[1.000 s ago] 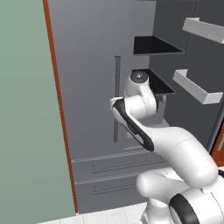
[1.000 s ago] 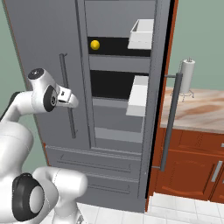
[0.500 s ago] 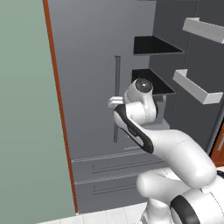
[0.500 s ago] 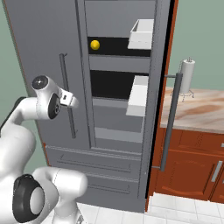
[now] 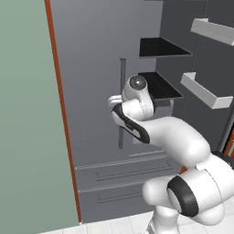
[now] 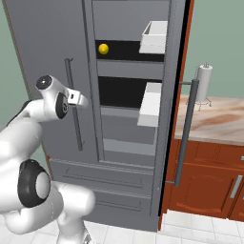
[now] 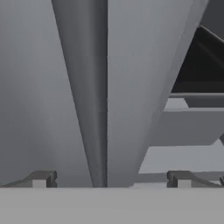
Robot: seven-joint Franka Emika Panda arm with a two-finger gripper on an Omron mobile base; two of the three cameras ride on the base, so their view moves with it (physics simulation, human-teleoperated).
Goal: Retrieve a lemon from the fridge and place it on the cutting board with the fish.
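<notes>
Gripper (image 7: pixel 111 178) spread wide, empty, before fridge (image 6: pixel 43 52) handle (image 7: pixel 89 96) at 12 o'clock; lemon (image 6: pixel 103 48) on shelf at 1 o'clock.

A paper towel roll (image 6: pixel 205 82) stands on the marble counter (image 6: pixel 224 125) above reddish-wood cabinets (image 6: pixel 209 183).

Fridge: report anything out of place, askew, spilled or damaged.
Nothing stands out. The fridge has its right door swung open and its left door shut. The lemon sits alone on an upper shelf, the white door bins hang level, and nothing is spilled. The open gripper faces the left door's handle.
</notes>
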